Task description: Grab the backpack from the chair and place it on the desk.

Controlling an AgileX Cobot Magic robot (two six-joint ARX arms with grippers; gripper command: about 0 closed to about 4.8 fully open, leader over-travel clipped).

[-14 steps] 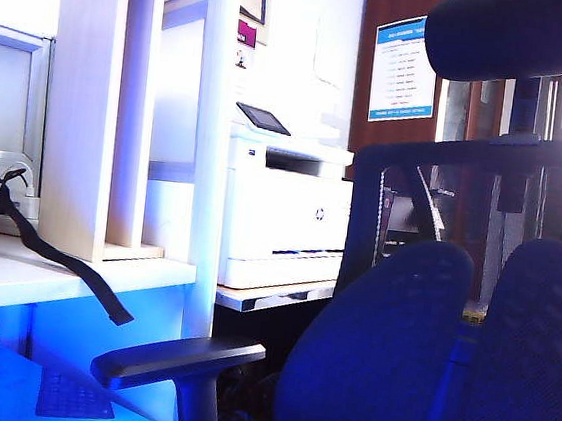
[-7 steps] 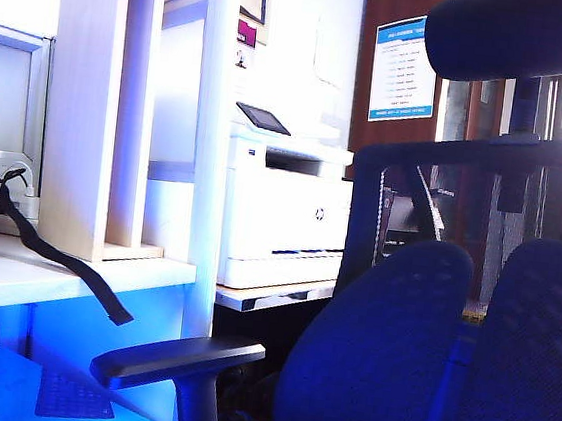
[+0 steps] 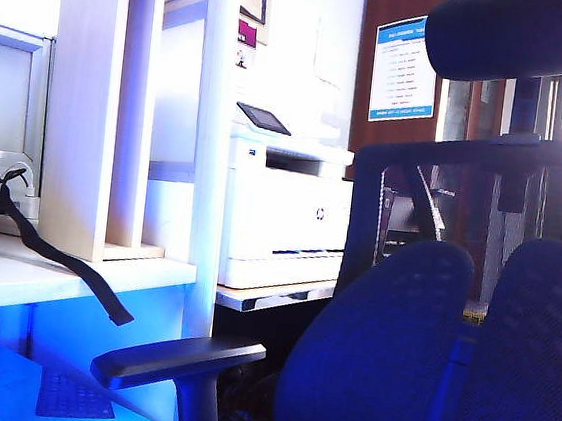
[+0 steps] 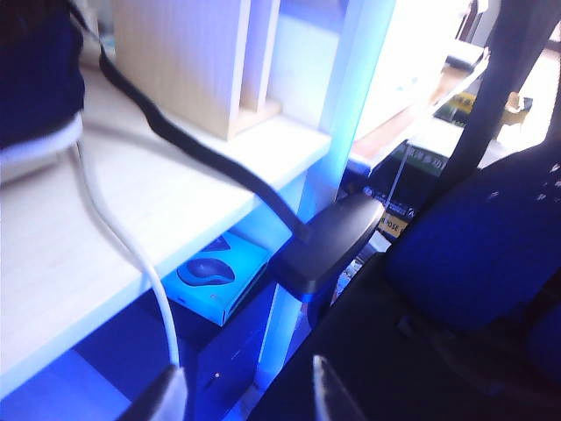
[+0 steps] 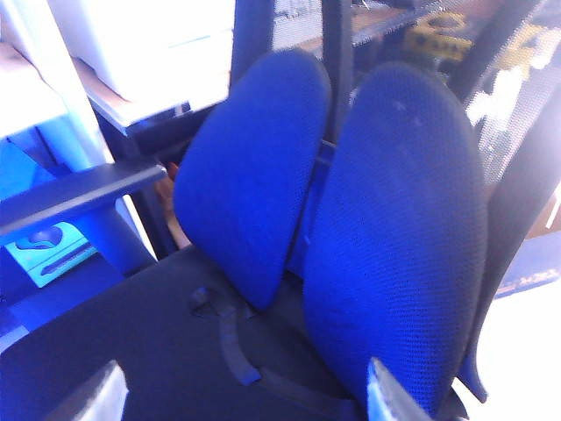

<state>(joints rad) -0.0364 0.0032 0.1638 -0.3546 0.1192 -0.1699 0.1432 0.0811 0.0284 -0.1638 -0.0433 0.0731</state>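
The backpack (image 5: 131, 333) lies as dark navy fabric on the seat of the chair (image 3: 377, 351), in front of the two-lobed mesh backrest (image 5: 394, 228). A curved strap with a blue end (image 5: 235, 351) lies on top of it. My right gripper (image 5: 245, 390) hangs open just above the backpack, nothing between its fingers. My left gripper (image 4: 248, 395) is open too, over the gap between the desk (image 4: 79, 254) and the chair, with the backpack (image 4: 412, 360) beside it. Neither gripper shows in the exterior view.
The chair's armrest (image 3: 180, 356) juts toward the desk (image 3: 43, 271). A tall light-wood shelf unit (image 3: 101, 101) stands on the desk. A black strap (image 3: 65, 258) from a dark object hangs over the desk edge, beside a white cable (image 4: 114, 228). A white printer (image 3: 286, 211) sits behind.
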